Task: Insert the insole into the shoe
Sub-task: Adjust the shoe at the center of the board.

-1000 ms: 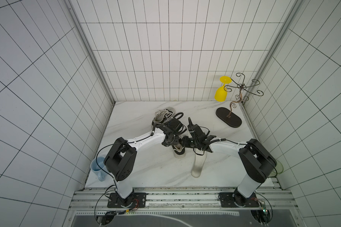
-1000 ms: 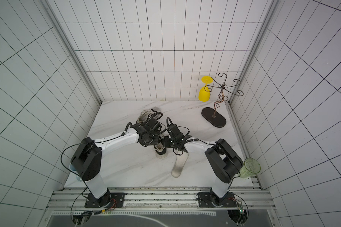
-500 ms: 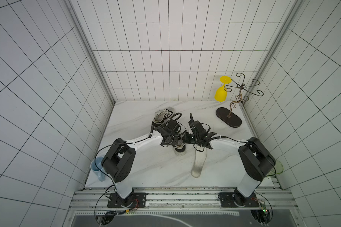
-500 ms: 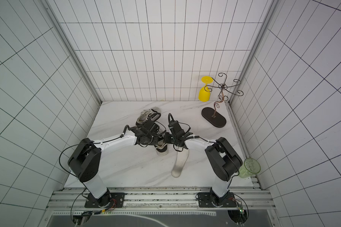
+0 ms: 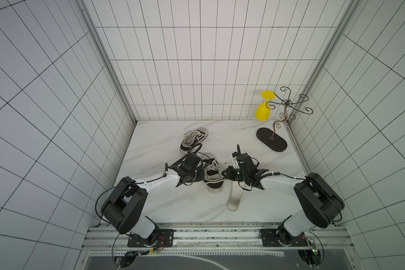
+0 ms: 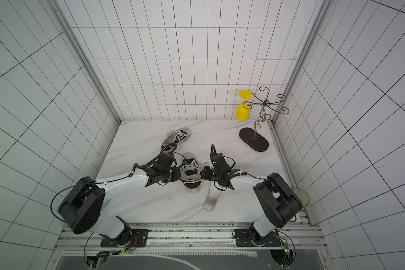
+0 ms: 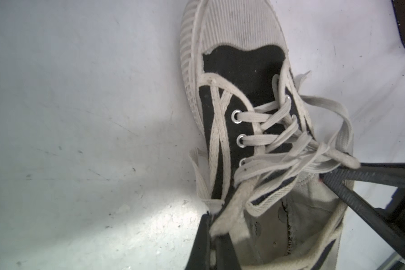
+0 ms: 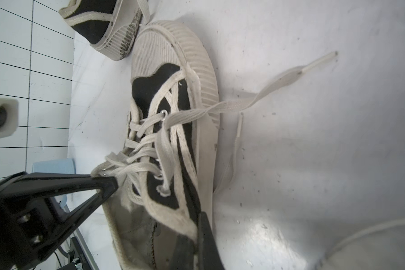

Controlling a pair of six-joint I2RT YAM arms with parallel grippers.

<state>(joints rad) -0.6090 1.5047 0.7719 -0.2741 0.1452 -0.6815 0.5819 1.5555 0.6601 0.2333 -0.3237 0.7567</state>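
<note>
- Black-and-white canvas lace-up shoe (image 5: 211, 173): mid-bench, upright on its sole, toe twd back wall, heel twd front metal rail (image 5: 220, 233). Opening shows grey lining in both wrist views.
- Pale grey translucent insole (image 5: 234, 198): outside the shoe, flat on white marble bench (image 5: 164, 145). It's just beside the heel on the right arm's side, w/ a narrow gap. Far end hidden under right arm.
- left pincer (image 7: 212, 233): narrow, clamped on shoe's collar rim on the left arm's side.
- right pincer (image 8: 194, 243): narrow, clamped on the opposite collar rim. The two face each other across the opening.
- Loose white lace (image 8: 278, 80) trails over bench on right arm's side.
- Room: bare bench btw shoe and left wall, and btw right arm and stand. A strip is open btw insole's near end and the rail.
- Second black-and-white shoe (image 5: 194, 140): behind, near end just beside first shoe's toe cap, small gap.
- Dark wire stand w/ oval base (image 5: 271, 141): back right corner, well apart. Yellow plastic goblet (image 5: 262, 111) hangs upside down on it.
- Vs 1 s ago: both pincers have closed and the wrists sit further apart, one each side of shoe. Insole in same spot.
</note>
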